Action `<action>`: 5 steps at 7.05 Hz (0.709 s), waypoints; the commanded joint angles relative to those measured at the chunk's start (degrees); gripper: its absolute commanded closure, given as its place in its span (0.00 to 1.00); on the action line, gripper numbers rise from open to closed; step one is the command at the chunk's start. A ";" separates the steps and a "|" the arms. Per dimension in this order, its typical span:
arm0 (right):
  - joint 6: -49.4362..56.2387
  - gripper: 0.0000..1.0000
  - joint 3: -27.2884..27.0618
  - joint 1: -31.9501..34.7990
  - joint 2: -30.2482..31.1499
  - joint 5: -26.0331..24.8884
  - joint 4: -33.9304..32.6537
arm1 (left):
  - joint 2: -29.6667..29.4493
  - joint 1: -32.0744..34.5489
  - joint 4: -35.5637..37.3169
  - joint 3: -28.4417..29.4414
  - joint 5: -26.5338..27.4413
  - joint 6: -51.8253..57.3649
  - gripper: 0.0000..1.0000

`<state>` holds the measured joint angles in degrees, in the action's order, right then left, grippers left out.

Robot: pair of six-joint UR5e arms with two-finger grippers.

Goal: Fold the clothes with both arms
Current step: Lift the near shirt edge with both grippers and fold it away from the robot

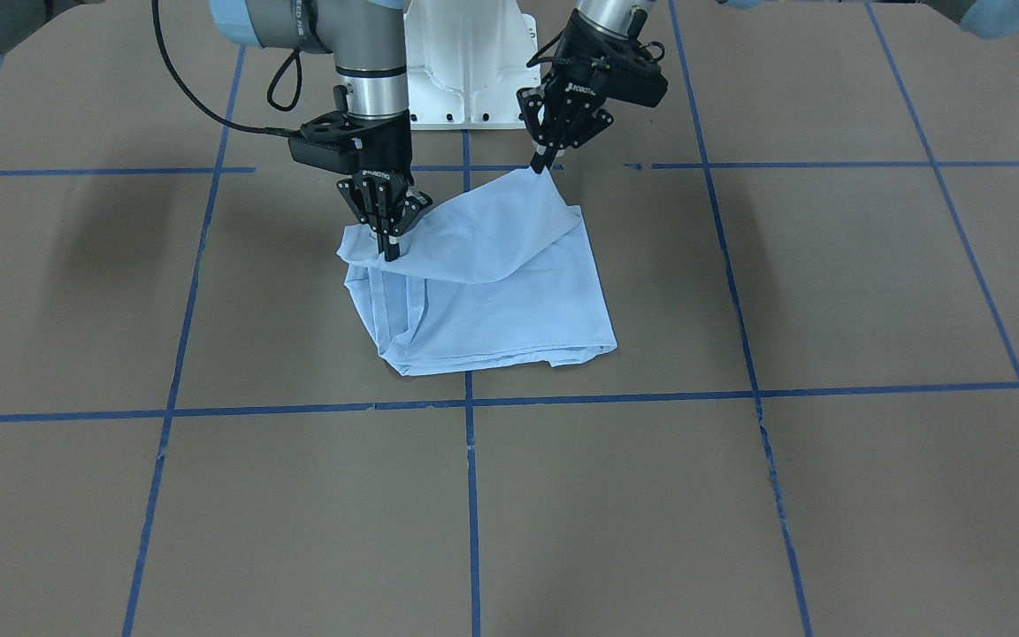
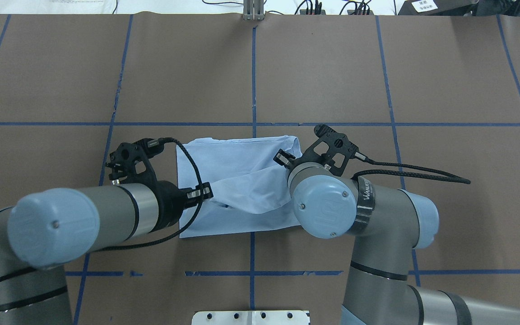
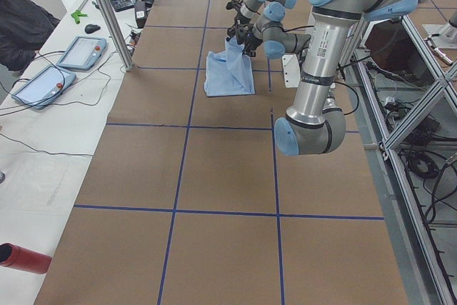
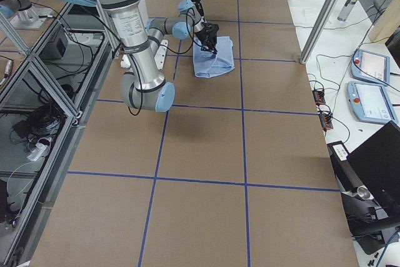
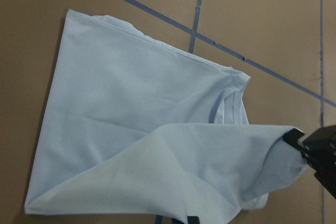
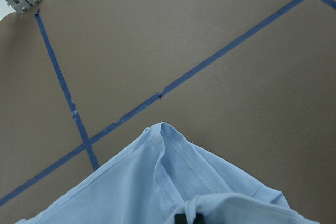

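In the front view, your light blue T-shirt (image 1: 492, 301) lies folded near frame centre on the brown tabletop (image 1: 784, 513). It sits just above the horizontal blue tape line (image 1: 651, 396) and straddles the vertical one. Both claws have hold of it. The right claw (image 1: 393, 249), centre-left of that frame, is pinched shut on fabric at the shirt's upper left edge, fingers pointing down, well above the flat layers. The left claw (image 1: 543, 165), upper centre and just below-right of the white base (image 1: 465, 62), is closed on a corner lifted off the tabletop. A flap of cloth slopes from that corner down to the right claw and drapes over the layers below. In the overhead view the arms come in from bottom left and bottom right, w/ the shirt between them at centre and the raised flap running diagonally across it. The left wrist cam shows the flat part spread toward upper left and the flap at lower right, its far end gripped by the other claw at the right edge. The right wrist cam shows a stitched hem along the bottom of frame, w/ tape lines crossing at left.
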<state>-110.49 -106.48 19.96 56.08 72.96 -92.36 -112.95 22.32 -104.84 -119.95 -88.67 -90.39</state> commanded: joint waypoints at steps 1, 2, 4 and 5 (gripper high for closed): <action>0.19 1.00 8.98 1.57 -4.93 0.16 3.56 | -0.69 5.60 -0.28 5.14 -1.42 5.29 1.00; 0.28 1.00 12.66 2.44 -5.63 0.16 6.55 | -0.78 7.28 -0.28 6.73 -1.42 6.88 1.00; 1.33 1.00 15.77 3.85 -6.16 1.82 7.11 | -4.62 9.13 -0.80 14.52 -1.42 8.73 1.00; 1.68 1.00 17.17 4.03 -6.16 1.92 7.11 | -5.17 9.40 -4.98 19.61 -1.33 8.83 1.00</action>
<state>-109.30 -90.95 23.53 50.00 74.38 -85.44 -116.75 31.04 -106.62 -106.01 -90.06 -82.16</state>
